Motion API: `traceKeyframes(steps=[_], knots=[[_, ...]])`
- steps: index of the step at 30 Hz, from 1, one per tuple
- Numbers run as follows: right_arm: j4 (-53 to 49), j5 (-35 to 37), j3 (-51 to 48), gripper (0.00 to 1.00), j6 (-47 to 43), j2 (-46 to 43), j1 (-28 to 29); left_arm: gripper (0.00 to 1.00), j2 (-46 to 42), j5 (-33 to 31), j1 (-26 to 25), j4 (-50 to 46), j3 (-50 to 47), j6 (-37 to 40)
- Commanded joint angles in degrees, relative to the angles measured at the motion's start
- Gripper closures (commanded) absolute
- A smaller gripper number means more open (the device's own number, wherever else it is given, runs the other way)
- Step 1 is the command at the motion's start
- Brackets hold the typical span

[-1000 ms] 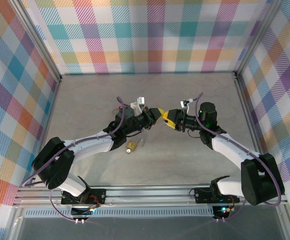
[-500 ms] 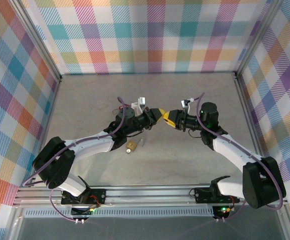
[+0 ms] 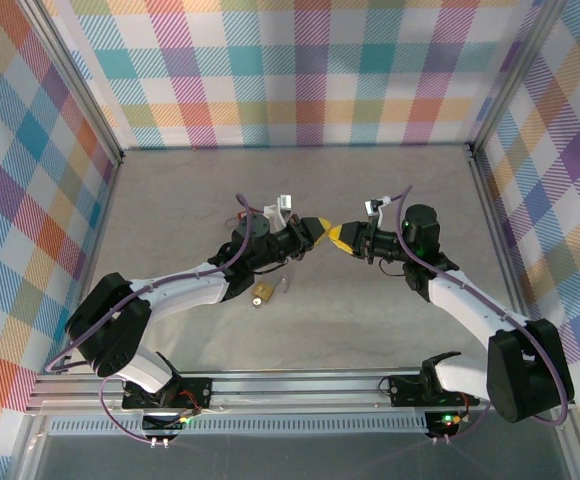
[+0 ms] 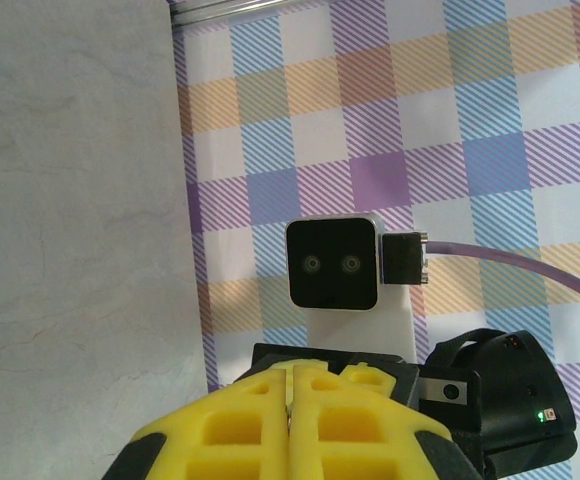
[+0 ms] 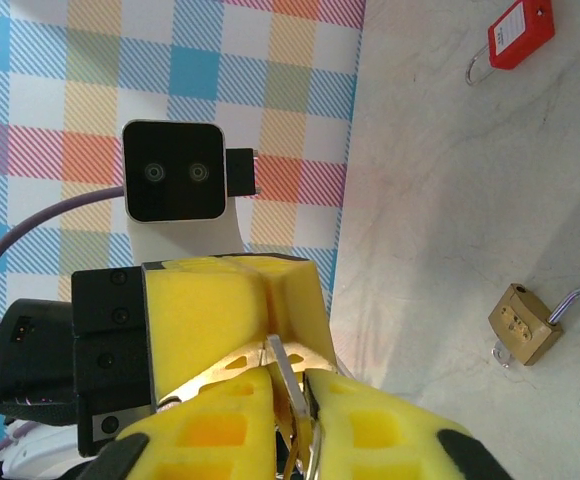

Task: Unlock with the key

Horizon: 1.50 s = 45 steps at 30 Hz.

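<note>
Key (image 5: 280,370), a thin silver blade, is pinched between the ribbed yellow foam pads of the left gripper (image 5: 288,385), facing the right gripper with pads closing around it, above the mottled grey table (image 3: 370,320) where a brass padlock (image 5: 523,322) lies, shackle open, amid plaid walls (image 3: 300,70).

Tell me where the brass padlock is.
Top view: the brass padlock lies on the table left of centre, just below the left arm. Right wrist view: lower right, with a red padlock at top right.
</note>
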Motion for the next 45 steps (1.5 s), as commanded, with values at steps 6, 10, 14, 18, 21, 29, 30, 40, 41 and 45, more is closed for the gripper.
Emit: traceKeyframes(steps=[6,10,14,18,21,29,30,40,41,45], knots=[[-1.09,-0.63,1.58,1.00,-2.79,-1.75,-0.25,1.00,0.78,1.19,-0.69,-0.25,0.18,1.73],[-3.63,-0.71,2.09,1.00,-4.77,-2.60,-0.19,0.67,-0.58,-0.21,-0.31,-6.29,0.86,4.42],[-14.79,0.35,4.76,1.00,-11.29,-4.31,-0.22,0.26,-5.74,-3.18,3.22,-22.91,4.28,11.69],[-24.87,1.18,6.97,1.00,-16.83,-6.12,-0.23,0.03,-9.97,-11.45,7.03,-52.73,16.71,28.70],[-30.05,1.61,8.07,1.00,-19.65,-6.97,-0.24,0.00,-9.12,-18.92,9.87,-71.48,27.08,40.46],[-37.11,1.08,11.61,1.00,-24.31,-5.38,-0.27,0.00,2.18,-23.84,16.89,-92.99,43.60,62.87],[-37.35,0.92,12.05,1.00,-24.63,-4.99,-0.27,0.00,4.23,-24.39,16.99,-94.94,45.36,65.49],[-42.00,-0.15,14.98,1.00,-28.83,-3.01,-0.26,0.02,25.81,-30.22,18.83,-102.95,59.51,79.24],[-43.17,-0.07,15.44,1.00,-29.61,-3.02,-0.28,0.02,27.86,-30.56,18.93,-103.47,60.73,80.56],[-46.15,0.36,16.11,1.00,-31.77,-3.31,-0.29,0.02,34.31,-30.78,19.50,-103.20,63.80,86.45]])
